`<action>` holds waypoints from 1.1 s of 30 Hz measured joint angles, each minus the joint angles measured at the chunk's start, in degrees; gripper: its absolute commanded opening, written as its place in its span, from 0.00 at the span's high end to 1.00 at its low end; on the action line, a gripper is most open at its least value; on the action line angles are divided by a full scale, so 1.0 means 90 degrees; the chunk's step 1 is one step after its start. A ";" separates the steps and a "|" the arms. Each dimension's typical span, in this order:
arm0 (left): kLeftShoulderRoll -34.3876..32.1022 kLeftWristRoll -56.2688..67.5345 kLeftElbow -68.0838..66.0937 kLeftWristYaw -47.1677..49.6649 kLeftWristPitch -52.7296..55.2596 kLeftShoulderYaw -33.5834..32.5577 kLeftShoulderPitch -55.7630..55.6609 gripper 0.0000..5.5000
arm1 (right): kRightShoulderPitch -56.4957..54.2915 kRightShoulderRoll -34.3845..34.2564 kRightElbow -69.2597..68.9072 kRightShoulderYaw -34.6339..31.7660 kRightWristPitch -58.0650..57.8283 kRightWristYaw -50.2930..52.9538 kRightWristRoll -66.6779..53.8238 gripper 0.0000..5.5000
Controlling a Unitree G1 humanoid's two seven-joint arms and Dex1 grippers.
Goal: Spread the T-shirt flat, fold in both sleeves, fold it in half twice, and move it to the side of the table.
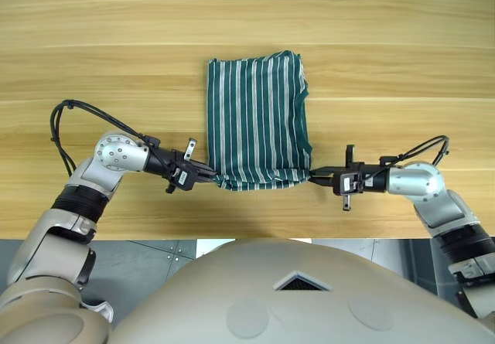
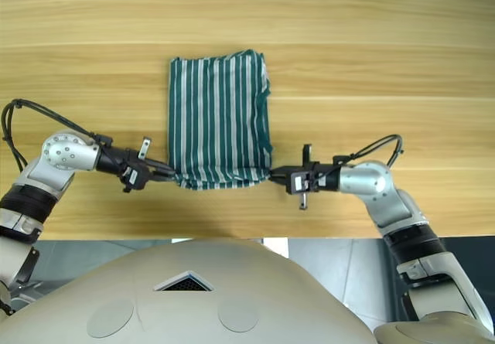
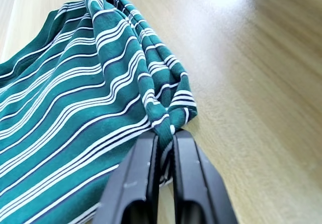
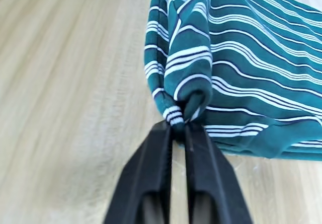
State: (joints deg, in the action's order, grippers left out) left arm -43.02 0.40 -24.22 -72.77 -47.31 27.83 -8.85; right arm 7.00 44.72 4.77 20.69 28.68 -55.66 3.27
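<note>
T-shirt (image 1: 257,120) (green, white-striped, folded narrow) lies on the worktop (image 1: 387,50); my left jaws pinch its near left corner, my right jaws the near right one.

We find both eye views mounted on the head, looking steeply down at the table (image 1: 387,35). They share the whole T-shirt (image 1: 257,120), offset slightly sideways. The left wrist view sits low and very close behind the left gripper (image 3: 166,139), facing along the cloth. The right wrist view sits likewise behind the right gripper (image 4: 178,129), at the opposite near corner.
</note>
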 measured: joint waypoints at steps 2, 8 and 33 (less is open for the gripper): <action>0.0000 0.0000 0.0000 0.0000 0.0000 0.0000 0.0000 0.96 | -0.0003 -0.0035 0.0002 0.0005 -0.0002 0.0000 0.0004 0.99; 0.0001 0.0147 0.0041 -0.0044 0.0027 -0.0001 0.0001 0.96 | 0.0028 -0.0026 -0.0023 -0.0009 -0.0004 -0.0054 -0.0068 0.99; -0.0714 0.3355 0.2303 -0.1468 0.1273 -0.0972 0.1031 0.96 | 0.1745 0.1109 -0.2057 -0.1313 0.0161 -0.1147 -0.2413 0.99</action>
State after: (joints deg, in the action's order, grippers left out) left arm -49.44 30.60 -3.50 -85.98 -35.85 19.09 0.44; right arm 22.70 54.71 -13.74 8.88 30.13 -65.99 -18.45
